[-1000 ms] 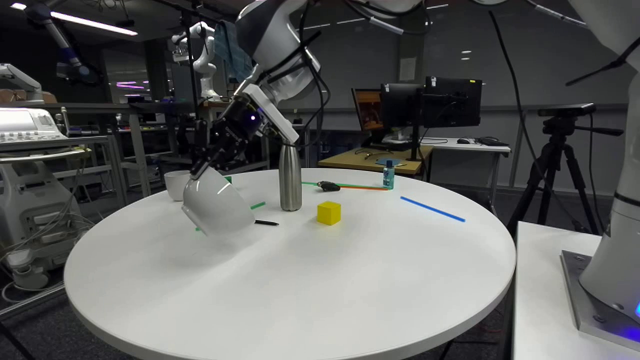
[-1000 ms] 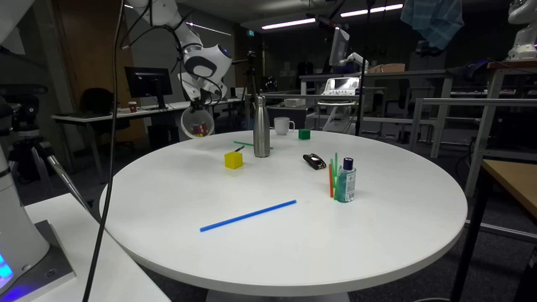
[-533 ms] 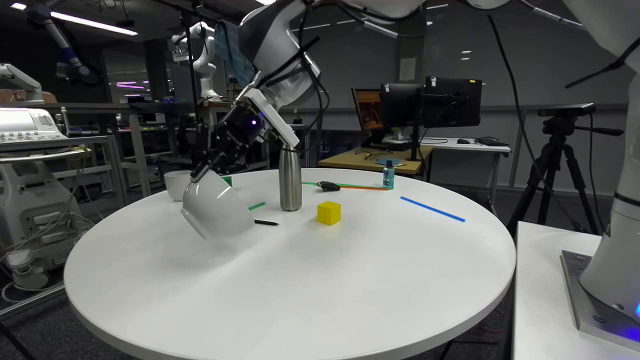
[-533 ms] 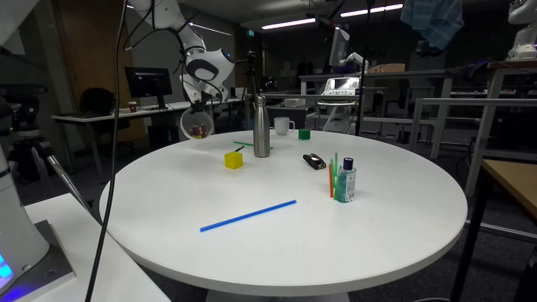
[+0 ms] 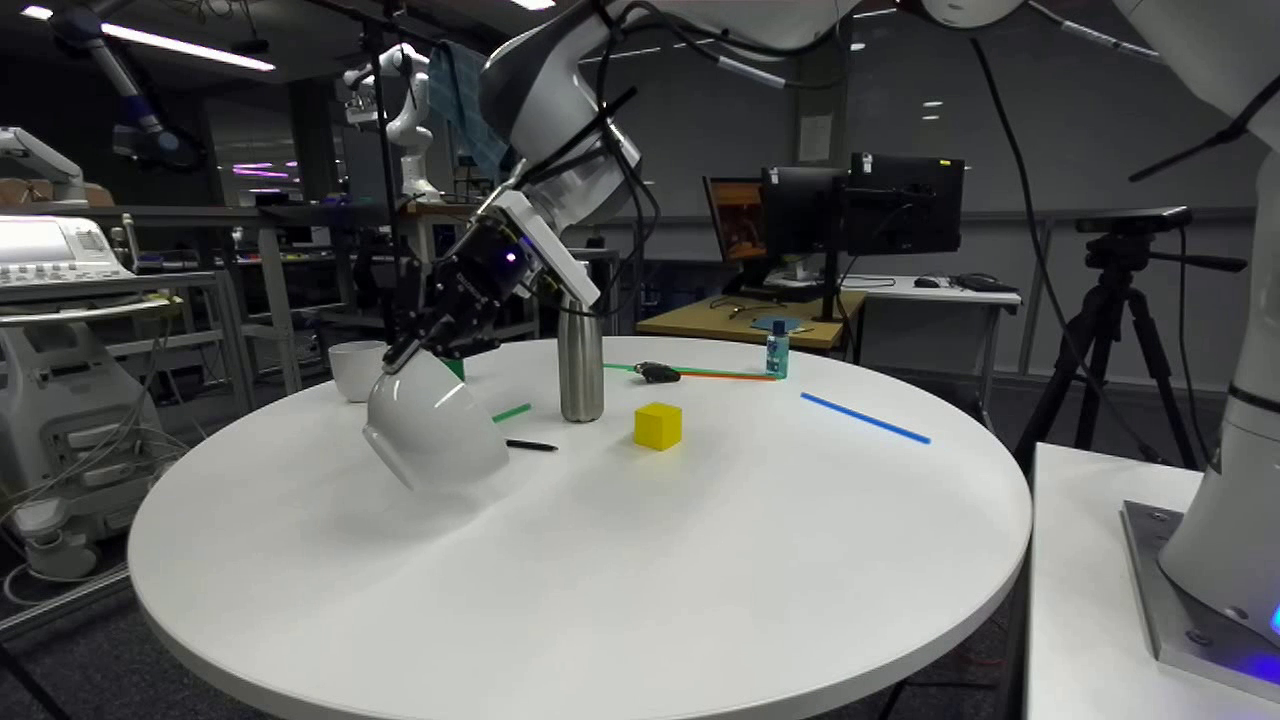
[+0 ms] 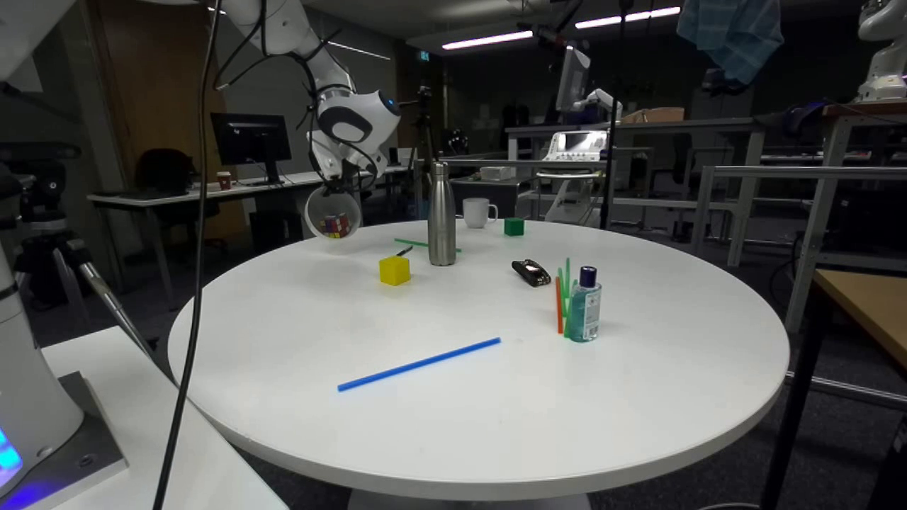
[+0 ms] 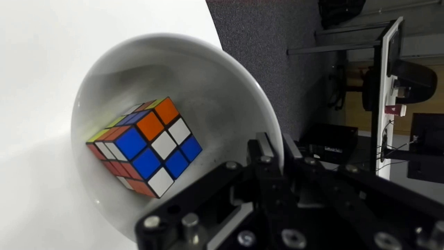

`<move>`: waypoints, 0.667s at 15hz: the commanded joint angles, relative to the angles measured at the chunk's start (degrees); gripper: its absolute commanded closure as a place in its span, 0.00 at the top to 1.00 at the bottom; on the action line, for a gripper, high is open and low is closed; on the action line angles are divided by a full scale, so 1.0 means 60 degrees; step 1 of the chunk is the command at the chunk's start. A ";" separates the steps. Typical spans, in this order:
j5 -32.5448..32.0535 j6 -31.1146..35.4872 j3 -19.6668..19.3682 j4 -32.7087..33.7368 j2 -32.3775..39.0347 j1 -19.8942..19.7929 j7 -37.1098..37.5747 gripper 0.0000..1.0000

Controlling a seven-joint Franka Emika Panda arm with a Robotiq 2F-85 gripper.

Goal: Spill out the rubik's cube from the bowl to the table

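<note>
Rubik's cube [image 7: 145,148]: inside the bowl [image 7: 222,104], resting against its lower wall; not yet on the table [image 5: 690,590].
Gripper [image 7: 278,146]: fingers brought in to the thickness of the rim, one inside and one outside, pinching the bowl alone.
Bowl: tipped well over, mouth turned sideways; whether its lower lip touches the table or hangs just above it, I cannot tell.
Cube sticking: likeliest snag, I judge; the curved wall may cradle it, so too little tilt leaves it where it is.
Cube bolting: a sudden turn could free it all at once, and it might roll into the yellow block [image 5: 658,427] or the pen [image 5: 532,445], both lying on the table.
Rim slipping: a single pinch carries everything, so a shift in the cube's weight could twist the bowl between the fingers.
Lip scraping: turning further without lift might press the lower lip into the table and jar the hold.
Table edge: carpet [image 7: 249,52] shows past it beside the bowl in the wrist view; pouring that way could send the cube overboard.
Bowl contents: just the cube, as far as the wrist view shows.
White mug [image 6: 476,213]: upright on the table, its inside not visible.
Steel bottle [image 6: 442,225]: upright too, contents hidden.
Small clear bottle [image 6: 584,312]: blue-green liquid shows through its side.
</note>
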 commanded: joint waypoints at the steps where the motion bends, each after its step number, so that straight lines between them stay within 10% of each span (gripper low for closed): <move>1: 0.0539 -0.0704 0.0034 0.0545 0.0159 -0.0175 -0.0343 0.03; 10: 0.1326 -0.1707 -0.0140 0.0657 0.0134 -0.0443 -0.1020 0.03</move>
